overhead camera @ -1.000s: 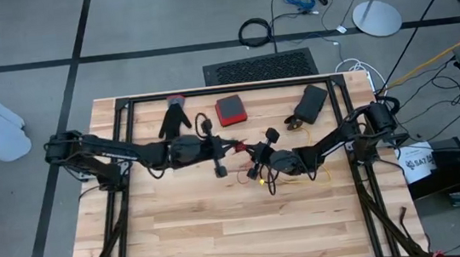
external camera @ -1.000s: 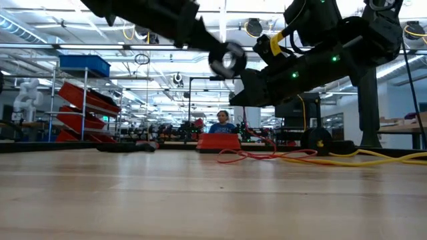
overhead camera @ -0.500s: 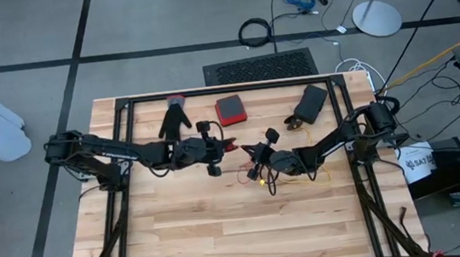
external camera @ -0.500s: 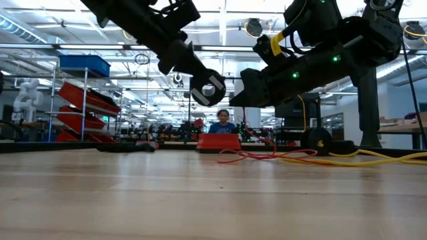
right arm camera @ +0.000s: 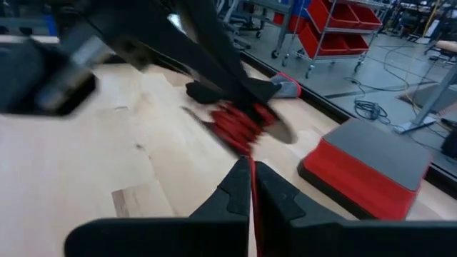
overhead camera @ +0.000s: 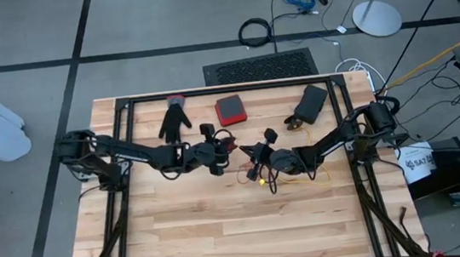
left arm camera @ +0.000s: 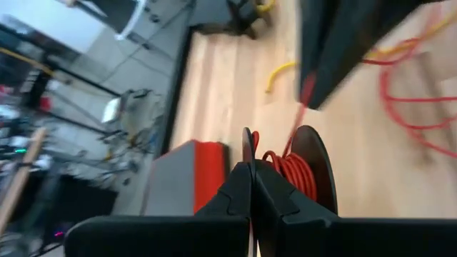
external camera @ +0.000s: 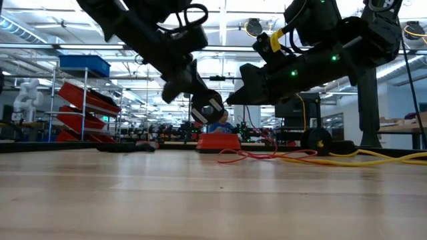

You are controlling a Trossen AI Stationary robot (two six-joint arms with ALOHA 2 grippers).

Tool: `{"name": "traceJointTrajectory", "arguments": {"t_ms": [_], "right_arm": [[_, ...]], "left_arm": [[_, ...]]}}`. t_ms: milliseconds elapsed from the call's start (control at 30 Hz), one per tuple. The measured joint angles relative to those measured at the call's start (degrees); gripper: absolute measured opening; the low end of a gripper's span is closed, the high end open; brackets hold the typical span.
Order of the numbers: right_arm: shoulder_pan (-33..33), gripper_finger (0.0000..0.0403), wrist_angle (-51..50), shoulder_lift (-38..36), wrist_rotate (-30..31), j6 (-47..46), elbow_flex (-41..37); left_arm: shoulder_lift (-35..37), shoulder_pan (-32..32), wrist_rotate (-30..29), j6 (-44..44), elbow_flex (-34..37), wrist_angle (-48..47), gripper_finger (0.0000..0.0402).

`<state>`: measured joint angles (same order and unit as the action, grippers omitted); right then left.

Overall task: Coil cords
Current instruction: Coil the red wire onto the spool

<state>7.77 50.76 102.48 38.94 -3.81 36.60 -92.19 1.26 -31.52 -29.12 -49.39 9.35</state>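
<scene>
Two tools meet mid-table: left tool (left arm camera: 251,187) pinches a round red-wound spool (left arm camera: 300,168); right tool (right arm camera: 251,187) clamps thin red cord (right arm camera: 251,214).

Thin red cord (left arm camera: 288,165) wound around a small black flat-sided spool, with one strand running off it taut and the rest lying in loose loops (external camera: 248,156) on the wooden table, near the middle toward the far edge. Long thin yellow cable (external camera: 373,157) lies slack in uneven bends on the table's right half, trailing toward the right edge.
</scene>
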Motion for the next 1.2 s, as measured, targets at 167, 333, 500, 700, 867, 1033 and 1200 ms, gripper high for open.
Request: {"name": "traceJointTrajectory", "arguments": {"t_ms": [167,333,500,700,867,1033,1200], "right_arm": [[0.0,0.0,1.7,0.0,-0.7,0.1,0.0],[0.0,0.0,4.3,0.0,-1.3,1.3,0.0],[0.0,0.0,6.1,0.0,-2.8,1.6,0.0],[0.1,0.0,7.1,0.0,-4.0,1.6,0.0],[0.2,0.0,9.5,0.0,-6.1,2.7,0.0],[0.2,0.0,9.6,0.0,-6.8,2.9,0.7],[0.4,0.0,9.4,0.0,-7.8,4.6,2.1]], "left_arm": [[-1.6,0.1,-5.2,-3.2,0.0,6.0,0.0],[-3.1,0.0,-7.6,-6.0,0.0,10.7,0.0],[-5.2,0.0,-9.3,-7.3,0.0,12.8,0.0],[-6.1,0.0,-10.1,-7.6,0.0,16.3,0.0],[-6.2,-0.1,-11.0,-7.9,0.0,17.5,0.0],[-6.2,-0.2,-11.2,-7.6,0.0,20.5,0.0],[-6.2,-0.9,-11.1,-7.4,0.0,24.8,0.0]]}}
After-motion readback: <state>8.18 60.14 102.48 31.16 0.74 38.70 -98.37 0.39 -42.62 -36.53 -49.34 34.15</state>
